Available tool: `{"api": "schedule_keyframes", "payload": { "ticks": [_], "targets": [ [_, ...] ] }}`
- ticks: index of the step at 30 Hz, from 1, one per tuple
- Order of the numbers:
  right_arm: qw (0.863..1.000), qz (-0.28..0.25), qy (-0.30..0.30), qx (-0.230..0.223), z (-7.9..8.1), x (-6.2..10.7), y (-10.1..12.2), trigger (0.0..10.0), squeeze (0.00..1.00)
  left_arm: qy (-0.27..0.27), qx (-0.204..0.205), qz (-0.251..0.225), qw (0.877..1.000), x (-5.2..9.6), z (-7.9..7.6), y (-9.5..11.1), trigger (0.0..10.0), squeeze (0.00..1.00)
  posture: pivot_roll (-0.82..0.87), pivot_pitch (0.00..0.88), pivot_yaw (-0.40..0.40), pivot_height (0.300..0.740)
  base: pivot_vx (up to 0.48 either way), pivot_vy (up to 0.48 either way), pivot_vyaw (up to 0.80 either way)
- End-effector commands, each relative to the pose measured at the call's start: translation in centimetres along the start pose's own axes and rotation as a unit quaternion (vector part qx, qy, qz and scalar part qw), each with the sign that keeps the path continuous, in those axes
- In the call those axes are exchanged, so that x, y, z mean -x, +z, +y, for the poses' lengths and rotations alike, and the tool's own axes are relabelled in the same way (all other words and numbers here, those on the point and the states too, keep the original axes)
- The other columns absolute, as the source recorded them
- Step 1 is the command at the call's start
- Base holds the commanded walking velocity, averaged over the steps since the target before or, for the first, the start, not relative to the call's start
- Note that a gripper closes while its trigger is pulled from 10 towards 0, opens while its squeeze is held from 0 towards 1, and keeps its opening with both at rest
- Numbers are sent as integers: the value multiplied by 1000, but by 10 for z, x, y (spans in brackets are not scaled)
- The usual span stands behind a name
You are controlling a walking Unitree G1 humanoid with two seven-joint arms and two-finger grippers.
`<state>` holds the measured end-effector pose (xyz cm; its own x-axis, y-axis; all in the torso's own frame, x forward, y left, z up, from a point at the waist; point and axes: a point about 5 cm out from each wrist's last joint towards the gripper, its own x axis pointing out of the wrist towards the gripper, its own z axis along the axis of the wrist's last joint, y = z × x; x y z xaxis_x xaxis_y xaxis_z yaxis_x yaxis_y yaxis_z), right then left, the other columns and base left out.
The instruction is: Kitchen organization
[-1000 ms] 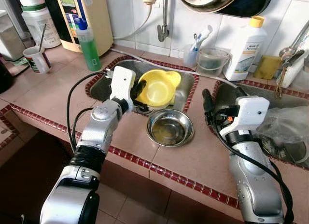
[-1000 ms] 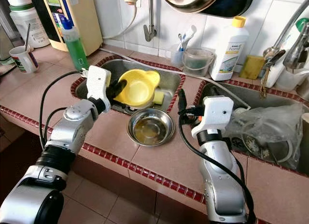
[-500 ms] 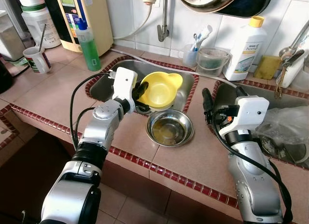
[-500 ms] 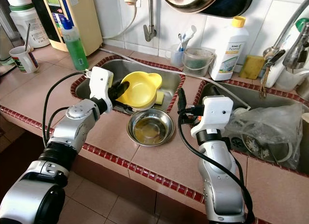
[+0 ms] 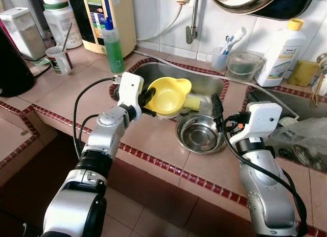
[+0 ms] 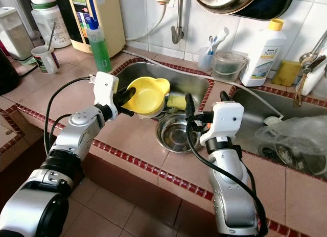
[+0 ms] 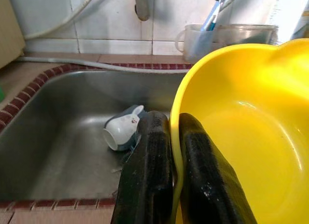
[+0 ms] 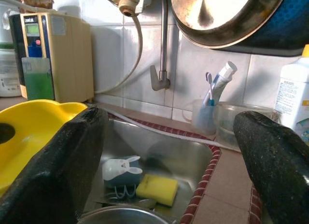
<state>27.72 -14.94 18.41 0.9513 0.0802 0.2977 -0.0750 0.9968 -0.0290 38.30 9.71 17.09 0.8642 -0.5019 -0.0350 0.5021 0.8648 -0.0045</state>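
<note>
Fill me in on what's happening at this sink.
The robot stands at a tiled kitchen counter. Its left end effector is shut on the rim of a yellow plastic bowl, holding it tilted above the steel sink. The right end effector is open, poised beside a steel bowl on the counter's edge. In the sink basin lie a yellow sponge and a small white rabbit-shaped holder.
</note>
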Motion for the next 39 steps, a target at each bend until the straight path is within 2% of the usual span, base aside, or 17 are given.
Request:
{"api": "schedule_keyframes", "payload": {
  "ticks": [1, 5, 21, 31, 39],
  "targets": [
    [1000, -8, 5, 2, 2, -1, 2, 10000, 0, 1, -10, -9, 1000, -1, 3, 7, 10000, 0, -64, 0, 33, 740, 0, 311, 0],
    [1000, -11, 9, 1, 3, -1, 3, 10000, 0, -2, -11, -9, 1000, -1, 2, 7, 10000, 0, -64, 0, 30, 740, 0, 274, 0],
    [1000, -6, 12, -2, 4, -2, 1, 10000, 0, -18, -36, -8, 999, -1, -4, 4, 10000, 0, -64, 0, 26, 740, 0, 0, 0],
    [1000, -1, 13, 0, 3, -2, 0, 10000, 0, -14, -33, 4, 999, -2, -2, 0, 10000, 0, -67, 0, 24, 740, 0, 0, -666],
    [1000, -7, 19, 0, 6, -1, 1, 10000, 0, -13, -27, 4, 1000, -2, 0, 2, 10000, 0, -66, 0, 23, 740, 0, 0, 0]
  ]
}}
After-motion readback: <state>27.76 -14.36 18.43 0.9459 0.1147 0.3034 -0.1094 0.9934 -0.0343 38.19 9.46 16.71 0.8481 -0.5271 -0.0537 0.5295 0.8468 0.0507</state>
